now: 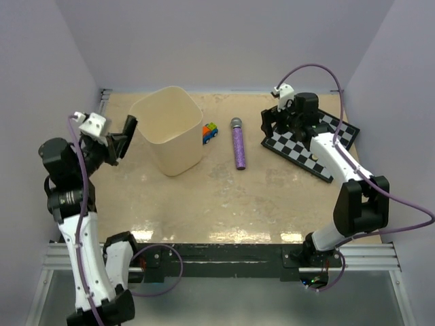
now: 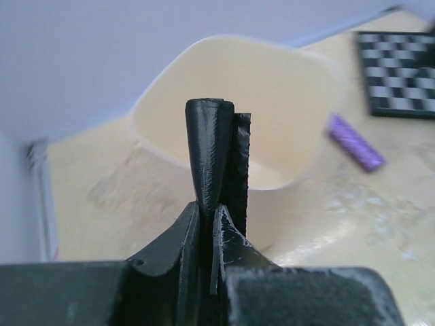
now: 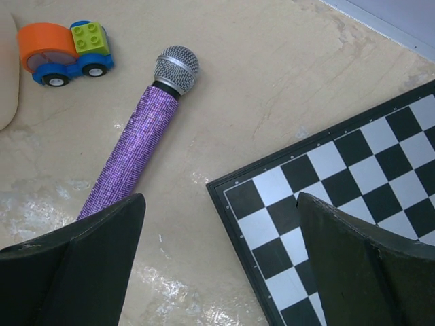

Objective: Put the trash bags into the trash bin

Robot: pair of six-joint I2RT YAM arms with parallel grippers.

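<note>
The cream trash bin (image 1: pixel 170 132) stands upright at the back left of the table, and its inside looks bare. It also fills the left wrist view (image 2: pixel 285 88). A black roll of trash bags shows in the left wrist view. My left gripper (image 1: pixel 128 129) hangs just left of the bin's rim. In the left wrist view it (image 2: pixel 219 112) is shut, with the roll between the fingers. My right gripper (image 1: pixel 275 125) is open and empty. It hovers over the left corner of the chequered board (image 3: pixel 353 190), with its fingertips wide apart (image 3: pixel 221 200).
A purple glittery microphone (image 1: pixel 238 144) lies right of the bin and also shows in the right wrist view (image 3: pixel 132 146). A small toy car of bricks (image 1: pixel 210 132) sits between the bin and the microphone. The chequered board (image 1: pixel 333 136) lies at the back right. Walls close in on three sides.
</note>
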